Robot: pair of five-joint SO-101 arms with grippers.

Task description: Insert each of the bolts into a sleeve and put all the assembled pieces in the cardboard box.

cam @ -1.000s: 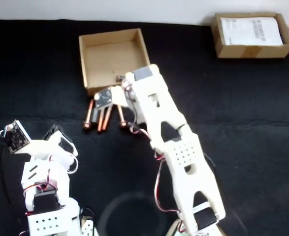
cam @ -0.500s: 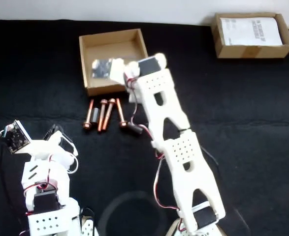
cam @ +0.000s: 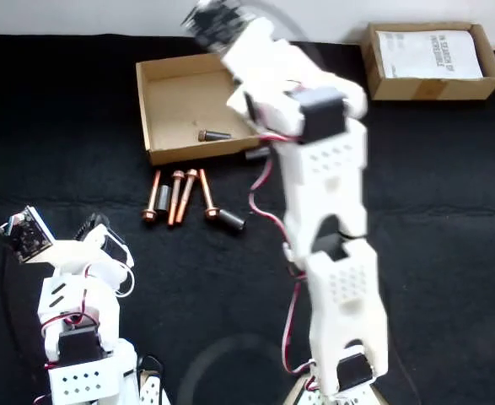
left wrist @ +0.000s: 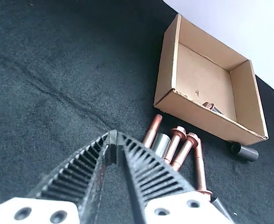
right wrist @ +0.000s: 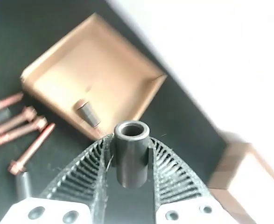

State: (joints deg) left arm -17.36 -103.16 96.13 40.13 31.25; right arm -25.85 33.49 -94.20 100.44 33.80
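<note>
Risen from the bolts (cam: 178, 196), right pincer (right wrist: 131, 140) clamps a sleeve (right wrist: 132, 161)

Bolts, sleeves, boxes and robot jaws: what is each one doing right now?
Cardboard box: open, one assembled piece inside.
Assembled piece: lying in the box.
Four bolts: lying side by side on the table, no sleeves on.
Held sleeve: empty, in the right jaws.
Three loose sleeves: lying empty on the table.
Left jaws: shut, empty.
Right jaws: shut on the held sleeve.
Far box: open, paper inside.
</note>
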